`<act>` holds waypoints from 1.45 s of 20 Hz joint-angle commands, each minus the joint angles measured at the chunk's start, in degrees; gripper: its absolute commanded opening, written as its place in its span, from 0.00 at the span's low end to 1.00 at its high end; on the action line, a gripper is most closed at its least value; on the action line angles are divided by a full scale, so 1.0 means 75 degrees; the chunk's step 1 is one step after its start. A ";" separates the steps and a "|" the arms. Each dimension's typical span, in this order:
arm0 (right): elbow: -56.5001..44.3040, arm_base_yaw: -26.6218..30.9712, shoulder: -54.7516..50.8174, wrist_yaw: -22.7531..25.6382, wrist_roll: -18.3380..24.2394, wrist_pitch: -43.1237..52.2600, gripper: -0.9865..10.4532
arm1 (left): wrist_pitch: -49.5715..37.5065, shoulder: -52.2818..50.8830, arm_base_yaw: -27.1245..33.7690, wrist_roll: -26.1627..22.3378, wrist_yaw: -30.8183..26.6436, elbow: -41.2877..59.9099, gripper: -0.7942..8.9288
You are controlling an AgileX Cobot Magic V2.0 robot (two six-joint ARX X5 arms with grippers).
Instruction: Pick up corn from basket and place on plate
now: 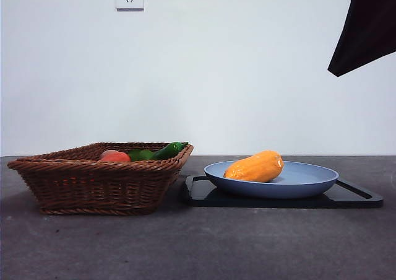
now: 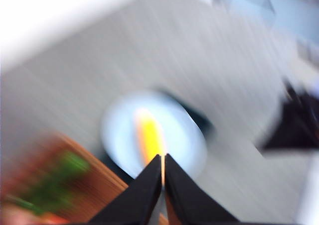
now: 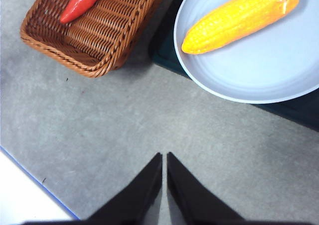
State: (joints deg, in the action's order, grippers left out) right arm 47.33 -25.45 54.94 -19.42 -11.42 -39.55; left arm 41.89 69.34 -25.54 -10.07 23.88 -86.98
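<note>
The corn (image 1: 255, 166) lies on its side on the light blue plate (image 1: 309, 182), apart from both grippers. In the right wrist view the corn (image 3: 241, 17) rests across the plate (image 3: 249, 70), and the wicker basket (image 3: 107, 48) stands beside it. My right gripper (image 3: 164, 156) is shut and empty over bare table, short of the plate. The left wrist view is blurred; my left gripper (image 2: 163, 158) is shut and empty, high up, with the corn (image 2: 149, 135) and plate (image 2: 119, 135) beyond its tips. The basket (image 1: 93, 181) stands left of the plate.
The plate sits on a flat black tray (image 1: 352, 196). The basket holds a peach-pink fruit (image 1: 114, 157), a green pepper (image 1: 167, 150) and a red pepper (image 3: 82, 2). A black arm tip (image 1: 368, 26) hangs at the top right of the front view.
</note>
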 commanded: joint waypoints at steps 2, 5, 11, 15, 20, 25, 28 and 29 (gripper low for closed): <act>0.0090 -0.0038 0.0044 0.0000 -0.0076 0.0079 0.09 | -0.1376 -0.1288 0.1055 -0.0128 -0.0015 0.1265 0.09; 0.0090 -0.0038 0.0044 0.0000 -0.0076 0.0079 0.09 | -0.2841 -0.2838 0.2130 0.0064 -0.0015 0.3107 0.09; 0.0090 -0.0038 0.0044 0.0003 -0.0076 0.0079 0.09 | -0.4570 -0.5514 0.3177 0.0090 -0.0924 0.6487 0.09; 0.0090 -0.0038 0.0044 0.0000 -0.0076 0.0079 0.09 | -0.4564 -0.6886 0.3287 0.0096 -0.1416 0.8227 0.09; 0.0090 -0.0038 0.0044 0.0000 -0.0076 0.0079 0.09 | -0.4561 -0.8110 0.3439 0.0248 -0.1448 0.9964 0.09; 0.0090 -0.0038 0.0044 0.0000 -0.0076 0.0079 0.09 | -0.4520 -0.9075 0.3541 0.0507 -0.1457 1.1103 0.09; 0.0090 -0.0038 0.0044 0.0000 -0.0076 0.0076 0.09 | -0.4436 -0.9227 0.3555 0.0670 -0.1457 1.1371 0.09; 0.0090 -0.0038 0.0044 0.0000 -0.0076 0.0079 0.09 | -0.4328 -0.9227 0.3558 0.0670 -0.1457 1.1401 0.09</act>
State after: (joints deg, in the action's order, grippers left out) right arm 47.33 -25.45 54.92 -19.44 -11.42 -39.55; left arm 9.58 0.21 1.02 -5.78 13.13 -1.87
